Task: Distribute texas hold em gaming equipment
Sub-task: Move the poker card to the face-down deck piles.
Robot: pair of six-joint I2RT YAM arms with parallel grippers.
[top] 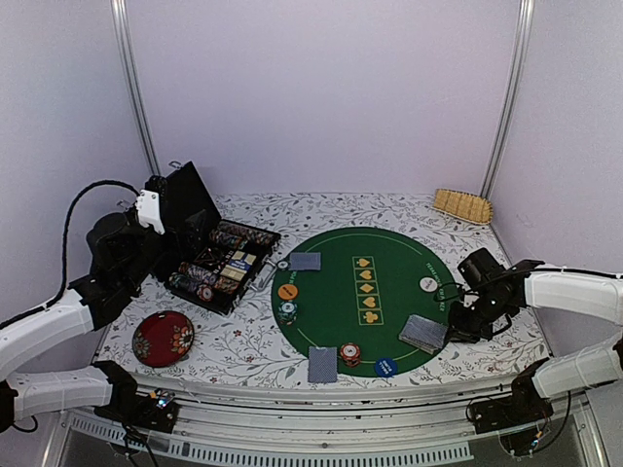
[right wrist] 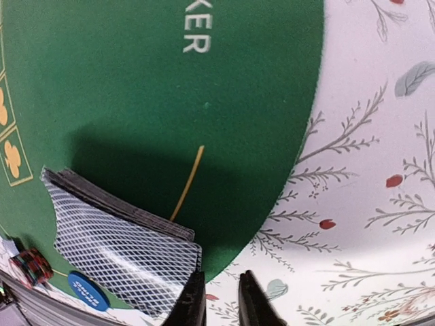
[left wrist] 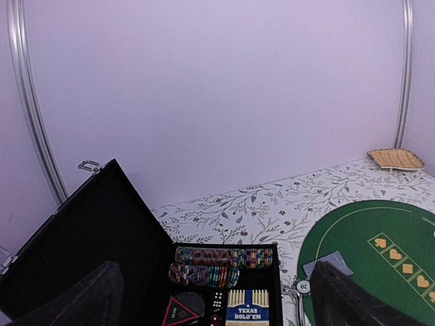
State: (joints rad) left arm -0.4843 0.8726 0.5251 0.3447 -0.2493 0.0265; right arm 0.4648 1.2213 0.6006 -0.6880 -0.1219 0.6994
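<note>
Now: right hand nearly closed, holding nothing; card deck just beside it, toward green mat, corner meeting fingertip.

Nearly closed right tool just beside a slumped card deck on green mat.

A: Top view?
B: Fixed high behind the near edge, looking down and forward over the whole desk.
A: Left wrist?
B: Raised above the open case, facing almost level toward the back wall. Shares case, green mat and woven piece with the top view.
A: Right wrist?
B: Very close, pointing steeply down at the mat's edge. Shares card deck and blue disc with the top view.
</note>
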